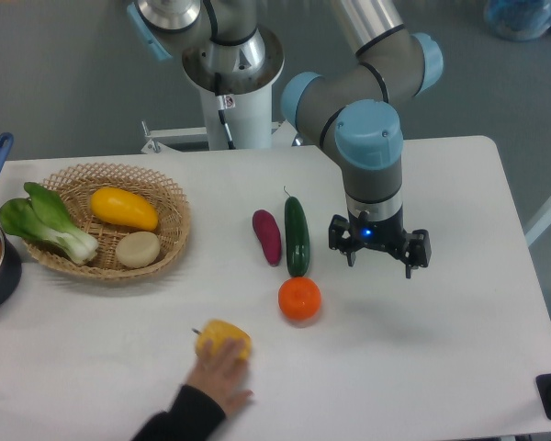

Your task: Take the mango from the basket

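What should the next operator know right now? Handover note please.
Hand: over bare table right of the cucumber, holding nothing; open.
Mango: lying in the basket, beside the bok choy and a pale round item.
A person's hand is on the yellow pepper at the front edge.
Done: nothing yet. Left: cross to the basket, grasp the mango, lift it out.

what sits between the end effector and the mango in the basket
In the camera view, a cucumber and a purple sweet potato lie on the table between the end effector and the mango in the basket.
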Motion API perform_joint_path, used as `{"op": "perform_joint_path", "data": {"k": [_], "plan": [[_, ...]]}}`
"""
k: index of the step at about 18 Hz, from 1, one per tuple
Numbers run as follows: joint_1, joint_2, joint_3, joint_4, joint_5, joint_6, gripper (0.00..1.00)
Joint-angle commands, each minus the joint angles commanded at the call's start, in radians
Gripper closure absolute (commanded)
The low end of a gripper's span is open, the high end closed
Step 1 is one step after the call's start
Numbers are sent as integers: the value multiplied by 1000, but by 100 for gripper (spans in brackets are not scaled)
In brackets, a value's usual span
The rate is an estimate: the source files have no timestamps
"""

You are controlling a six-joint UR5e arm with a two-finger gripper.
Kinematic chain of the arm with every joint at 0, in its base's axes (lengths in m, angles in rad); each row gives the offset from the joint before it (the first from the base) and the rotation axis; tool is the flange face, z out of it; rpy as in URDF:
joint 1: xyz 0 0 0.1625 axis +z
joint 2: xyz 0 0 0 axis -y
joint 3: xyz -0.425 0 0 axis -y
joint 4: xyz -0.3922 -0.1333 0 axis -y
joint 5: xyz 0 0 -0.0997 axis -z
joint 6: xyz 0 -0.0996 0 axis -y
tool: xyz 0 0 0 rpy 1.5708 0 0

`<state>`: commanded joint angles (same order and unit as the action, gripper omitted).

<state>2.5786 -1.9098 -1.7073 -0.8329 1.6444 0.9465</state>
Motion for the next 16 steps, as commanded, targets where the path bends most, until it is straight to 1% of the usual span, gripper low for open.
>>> {"op": "perform_joint_path", "data": {"k": [5, 9, 10, 11, 13, 15, 16], "plan": [[-3, 2, -2, 2, 0, -6, 0], [-12, 9, 0, 2, 0, -38, 0], [-17, 12, -9, 0, 3, -58, 0], [-20, 23, -20, 0, 5, -83, 0], [-35, 61, -64, -2, 3, -121, 0], [-80, 103, -101, -3, 3, -175, 0], [-95, 129, -118, -6, 3, -231, 0]]}}
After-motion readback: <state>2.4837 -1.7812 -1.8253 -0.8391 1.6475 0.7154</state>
